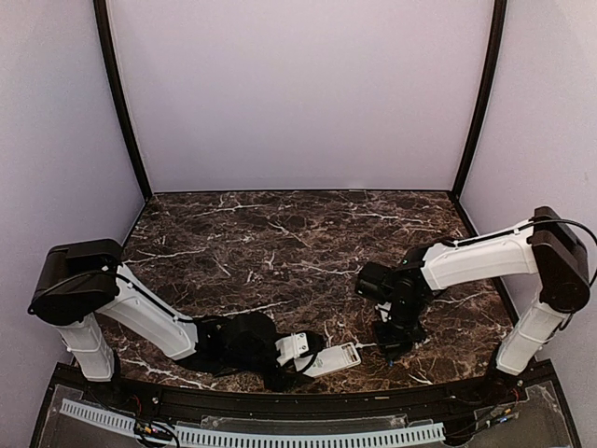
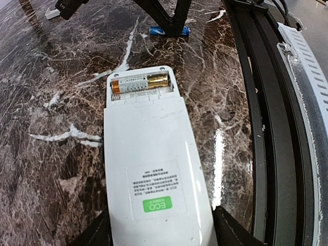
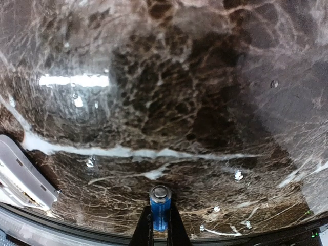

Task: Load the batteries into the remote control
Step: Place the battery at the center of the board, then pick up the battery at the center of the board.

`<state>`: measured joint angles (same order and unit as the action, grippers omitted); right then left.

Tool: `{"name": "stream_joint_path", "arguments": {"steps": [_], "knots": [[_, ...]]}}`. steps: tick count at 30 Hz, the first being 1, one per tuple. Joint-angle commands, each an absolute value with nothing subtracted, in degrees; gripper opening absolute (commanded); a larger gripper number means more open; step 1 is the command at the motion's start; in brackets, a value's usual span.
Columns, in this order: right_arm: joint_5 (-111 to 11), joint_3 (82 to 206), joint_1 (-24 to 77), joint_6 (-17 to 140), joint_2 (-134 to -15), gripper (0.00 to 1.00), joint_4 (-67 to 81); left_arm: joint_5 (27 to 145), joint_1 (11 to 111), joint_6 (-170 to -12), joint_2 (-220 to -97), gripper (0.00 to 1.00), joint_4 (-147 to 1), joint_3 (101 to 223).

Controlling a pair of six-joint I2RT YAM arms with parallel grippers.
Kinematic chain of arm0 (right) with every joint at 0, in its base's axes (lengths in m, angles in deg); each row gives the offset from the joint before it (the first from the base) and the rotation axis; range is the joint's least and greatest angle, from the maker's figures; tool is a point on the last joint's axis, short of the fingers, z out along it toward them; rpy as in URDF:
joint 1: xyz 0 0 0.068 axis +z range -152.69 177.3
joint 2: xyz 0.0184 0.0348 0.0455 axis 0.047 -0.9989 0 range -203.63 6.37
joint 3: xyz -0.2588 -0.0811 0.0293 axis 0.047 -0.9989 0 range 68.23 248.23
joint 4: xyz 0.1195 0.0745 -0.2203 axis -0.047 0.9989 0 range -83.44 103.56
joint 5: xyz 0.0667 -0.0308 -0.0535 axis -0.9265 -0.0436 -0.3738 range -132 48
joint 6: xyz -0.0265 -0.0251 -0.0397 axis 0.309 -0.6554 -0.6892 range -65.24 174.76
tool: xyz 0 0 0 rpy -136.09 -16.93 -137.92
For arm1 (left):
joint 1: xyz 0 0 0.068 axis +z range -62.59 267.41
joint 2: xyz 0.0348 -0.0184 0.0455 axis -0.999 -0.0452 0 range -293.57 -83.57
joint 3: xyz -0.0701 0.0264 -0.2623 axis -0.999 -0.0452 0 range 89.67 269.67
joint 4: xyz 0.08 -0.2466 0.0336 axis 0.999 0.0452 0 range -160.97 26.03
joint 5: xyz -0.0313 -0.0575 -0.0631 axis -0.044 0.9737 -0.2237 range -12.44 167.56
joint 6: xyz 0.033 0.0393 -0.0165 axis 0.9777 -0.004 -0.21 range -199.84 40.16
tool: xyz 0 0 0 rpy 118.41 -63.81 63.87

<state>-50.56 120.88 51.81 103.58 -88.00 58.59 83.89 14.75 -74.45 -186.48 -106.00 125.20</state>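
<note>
The white remote control (image 2: 148,159) lies back-up on the marble, with its battery compartment open at the far end. One gold battery (image 2: 139,82) sits in the compartment's far slot. My left gripper (image 2: 161,233) is part open around the remote's near end, a black finger against each long edge. Beyond the remote, my right gripper (image 3: 160,225) is shut on a slim blue battery (image 3: 160,205), held low over the table; the same battery (image 2: 169,31) shows in the left wrist view. From above, the remote (image 1: 336,358) and the right gripper (image 1: 390,343) are close together near the front edge.
The black front rail (image 2: 266,102) of the table runs close along the remote's side. A small white piece (image 2: 51,13) lies on the marble beyond the right gripper. The remote's white end (image 3: 20,171) shows at the left of the right wrist view.
</note>
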Motion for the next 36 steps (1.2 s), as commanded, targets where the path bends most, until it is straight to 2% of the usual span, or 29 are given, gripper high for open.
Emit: {"name": "stream_joint_path", "arguments": {"steps": [1, 7, 11, 21, 27, 33, 36], "knots": [[-45.84, 120.71, 51.62, 103.73, -92.0, 0.01, 57.85, 82.57, 14.37, -74.78, -185.28, 0.63, -100.49, 123.94], [-45.51, 119.94, 53.3, 106.29, -90.19, 0.21, 57.69, 82.55, 14.37, -74.5, -185.09, 0.63, -100.16, 123.97], [-45.3, 119.2, 55.98, 108.72, -89.61, 0.24, 57.73, 82.55, 14.37, -74.39, -185.11, 0.63, -100.11, 123.95], [-45.34, 118.13, 60.22, 111.1, -89.96, 0.17, 56.76, 83.14, 14.37, -74.46, -185.17, 0.63, -99.84, 124.03], [-44.31, 118.27, 60.17, 111.56, -89.23, 0.0, 57.11, 83.0, 14.37, -75.38, -185.87, 0.59, -98.93, 124.7], [-45.36, 120.44, 59.91, 110.14, -86.08, 0.0, 59.21, 82.83, 14.37, -75.91, -186.33, 0.54, -97.73, 125.09], [-48.91, 122.13, 58.73, 106.41, -84.06, 0.0, 60.52, 83.1, 14.37, -76.05, -186.4, 0.45, -97.46, 125.11]]}}
